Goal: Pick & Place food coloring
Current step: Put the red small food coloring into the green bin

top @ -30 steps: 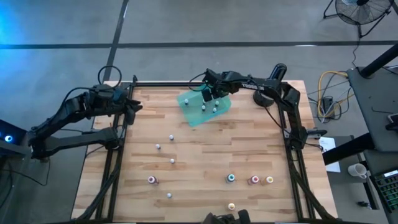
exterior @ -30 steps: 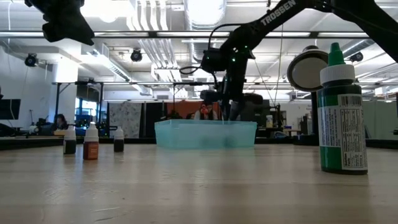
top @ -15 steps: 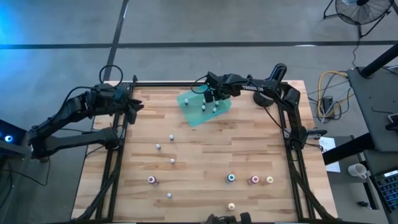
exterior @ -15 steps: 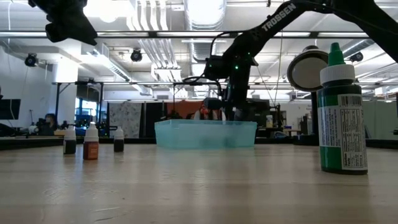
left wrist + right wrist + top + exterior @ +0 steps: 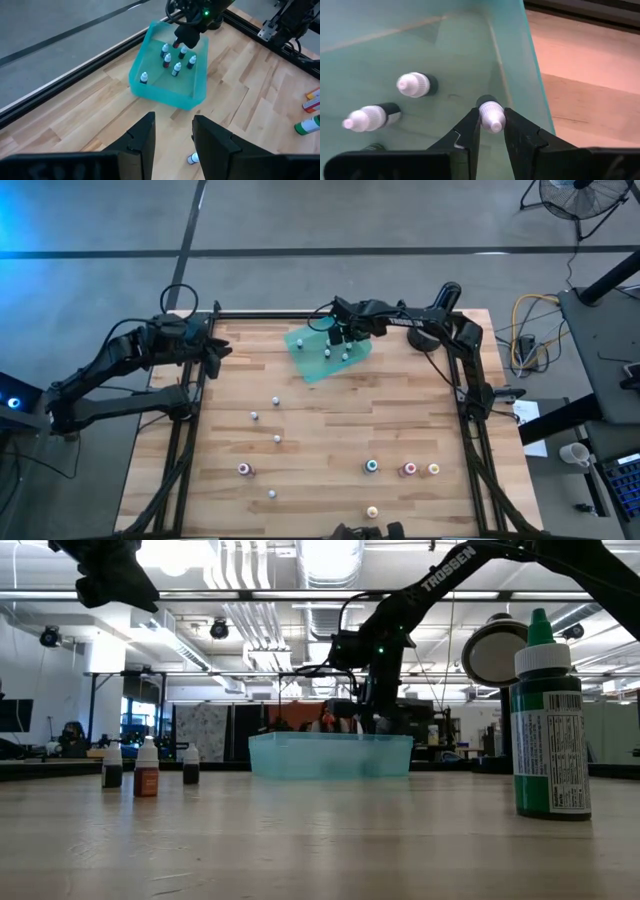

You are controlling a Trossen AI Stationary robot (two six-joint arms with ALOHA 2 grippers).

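Note:
A translucent teal tray [image 5: 318, 358] sits at the table's far middle, and several white-capped food coloring bottles [image 5: 176, 68] stand upright in it. My right gripper [image 5: 491, 131] reaches down into the tray's far right part, shut on one more bottle [image 5: 491, 116]. Other bottles stand loose on the wood, among them one at mid table [image 5: 275, 401] and a teal one [image 5: 371, 466] near the front. My left gripper [image 5: 174, 145] hangs open above the table's far left corner [image 5: 215, 350], with nothing between its fingers. My right gripper pinches the bottle's white cap [image 5: 492, 122] between its two fingers, one on each side. The fingers come steeply from above into the tray. The bottle stands upright under them, close to the tray's wall [image 5: 530, 75]; the cap hides its base.
A black round device [image 5: 424, 336] stands right of the tray at the far right. Three bottles [image 5: 408, 469] line up near the front right, and one more [image 5: 372, 511] sits at the front edge. A large green bottle [image 5: 546, 720] looms close in the low view. Bare wood lies mid table.
My right gripper has sunk a little into the tray with its bottle and rolled slightly, then held still. The left arm has not moved.

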